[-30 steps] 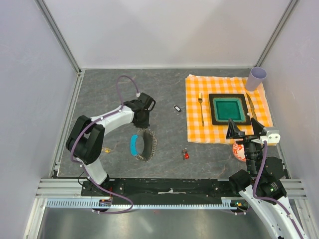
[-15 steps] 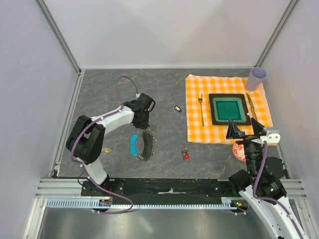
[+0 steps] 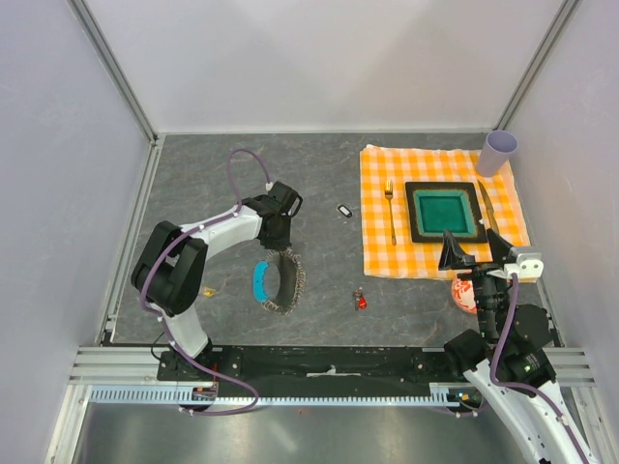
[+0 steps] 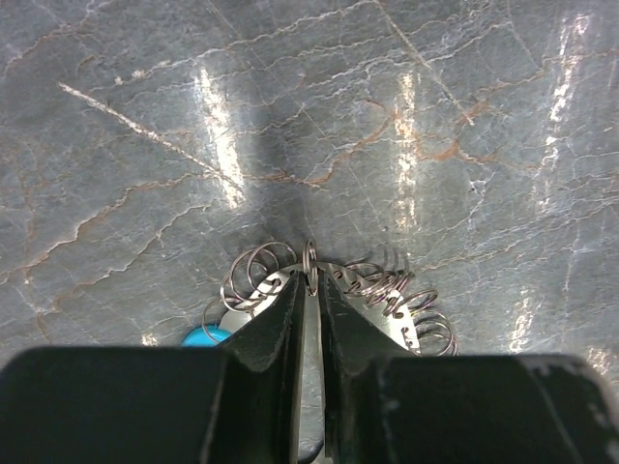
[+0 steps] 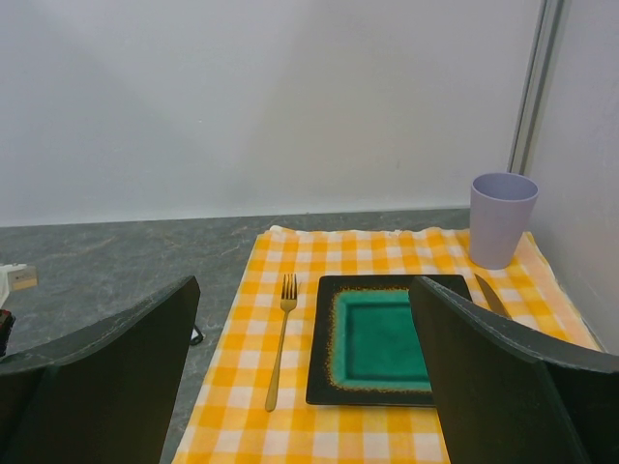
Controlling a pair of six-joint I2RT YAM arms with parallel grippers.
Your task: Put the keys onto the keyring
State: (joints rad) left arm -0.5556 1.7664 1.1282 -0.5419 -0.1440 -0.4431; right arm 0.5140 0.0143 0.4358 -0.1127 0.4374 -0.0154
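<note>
The left pincer [image 3: 277, 244] reaches down to the grey stone tabletop [image 3: 319, 169]. Its jaws are drawn almost together, and its wrist view shows one small ring of the keyring [image 4: 311, 259] nipped between the very tips. The rest of the keyring is a flat metal plate with small rings along its edge, just under and behind the fingertips. From above, the keyring [image 3: 287, 280] is a loop on the tabletop directly on the near side of the left pincer, its curved blue plastic piece [image 3: 258, 280] forming the loop's left edge.

The red-headed key [image 3: 361, 301] lies flat on the tabletop, well apart from the left pincer, to its right and nearer the arm bases, touching neither the keyring nor any finger. A small black-and-white fob [image 3: 343, 210] sits to the right of the left pincer, a little farther back.

The right pincer [image 3: 475, 253] hangs above the near edge of the orange checked cloth [image 3: 377, 256], jaws spread wide with nothing between them. Straight ahead of it in its own camera are a gold fork [image 5: 279, 338], a black-rimmed green square plate [image 5: 324, 338], a knife [image 5: 491, 295] and a lilac cup [image 5: 501, 218]. A red-and-white ball [image 3: 464, 293] sits just beneath it, toward the bases.
</note>
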